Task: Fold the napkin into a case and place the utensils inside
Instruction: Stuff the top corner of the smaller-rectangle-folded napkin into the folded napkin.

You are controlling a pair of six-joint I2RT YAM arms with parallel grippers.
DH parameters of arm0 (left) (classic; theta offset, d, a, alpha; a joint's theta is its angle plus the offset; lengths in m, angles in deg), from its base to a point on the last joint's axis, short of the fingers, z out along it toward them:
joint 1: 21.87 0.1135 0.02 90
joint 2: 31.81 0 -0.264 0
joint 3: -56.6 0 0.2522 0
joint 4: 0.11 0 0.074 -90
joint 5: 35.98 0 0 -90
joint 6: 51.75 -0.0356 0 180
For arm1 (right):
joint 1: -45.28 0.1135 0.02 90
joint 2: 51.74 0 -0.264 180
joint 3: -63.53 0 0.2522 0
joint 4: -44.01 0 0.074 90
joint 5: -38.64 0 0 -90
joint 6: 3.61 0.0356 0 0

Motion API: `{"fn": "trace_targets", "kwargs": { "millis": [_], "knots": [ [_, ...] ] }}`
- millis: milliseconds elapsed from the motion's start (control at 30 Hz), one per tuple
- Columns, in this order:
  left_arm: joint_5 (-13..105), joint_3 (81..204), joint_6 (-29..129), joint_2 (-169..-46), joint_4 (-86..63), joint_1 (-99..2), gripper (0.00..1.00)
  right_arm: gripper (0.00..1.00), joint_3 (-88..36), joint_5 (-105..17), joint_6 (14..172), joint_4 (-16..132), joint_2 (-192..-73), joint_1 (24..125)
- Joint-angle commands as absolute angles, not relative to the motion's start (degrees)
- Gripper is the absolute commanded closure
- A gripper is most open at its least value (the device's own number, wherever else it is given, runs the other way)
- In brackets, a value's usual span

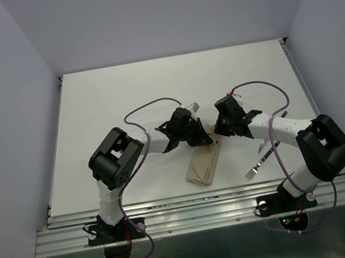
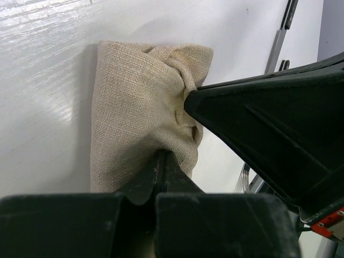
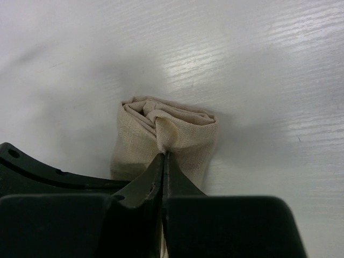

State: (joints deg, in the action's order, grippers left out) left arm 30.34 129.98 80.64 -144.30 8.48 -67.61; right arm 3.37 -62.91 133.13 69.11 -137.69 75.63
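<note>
The beige napkin (image 1: pixel 204 165) lies folded into a narrow layered strip, running from the grippers toward the near edge. My left gripper (image 1: pixel 205 139) is shut on a pinch of cloth at the strip's far end (image 2: pixel 161 155). My right gripper (image 1: pixel 217 129) is shut on a bunched fold of the same end (image 3: pixel 163 156), close beside the left one. In the left wrist view the right gripper (image 2: pixel 193 100) bites the napkin (image 2: pixel 137 102). The fork (image 1: pixel 257 167) lies on the table right of the napkin, outside it. A silver sliver beside the right forearm (image 1: pixel 266 148) may be the knife.
The aluminium rail (image 1: pixel 200 212) runs along the near edge just below the napkin and fork. The two arms meet over the middle of the white table (image 1: pixel 121 98), their purple cables looping above them. Grey walls close in the sides and back.
</note>
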Motion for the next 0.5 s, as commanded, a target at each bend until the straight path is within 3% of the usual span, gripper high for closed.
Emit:
{"fn": "trace_targets", "kwargs": {
  "millis": [0,467],
  "knots": [
    [31.35,130.39,79.12,-138.60,7.93,-67.93,1.00,0.99,2.65,-62.70,133.41,67.18,-137.43,75.34],
    [29.41,132.68,79.91,-140.62,8.19,-68.10,1.00,0.99,2.57,-62.44,133.41,67.18,-137.26,75.34]
  ]
}}
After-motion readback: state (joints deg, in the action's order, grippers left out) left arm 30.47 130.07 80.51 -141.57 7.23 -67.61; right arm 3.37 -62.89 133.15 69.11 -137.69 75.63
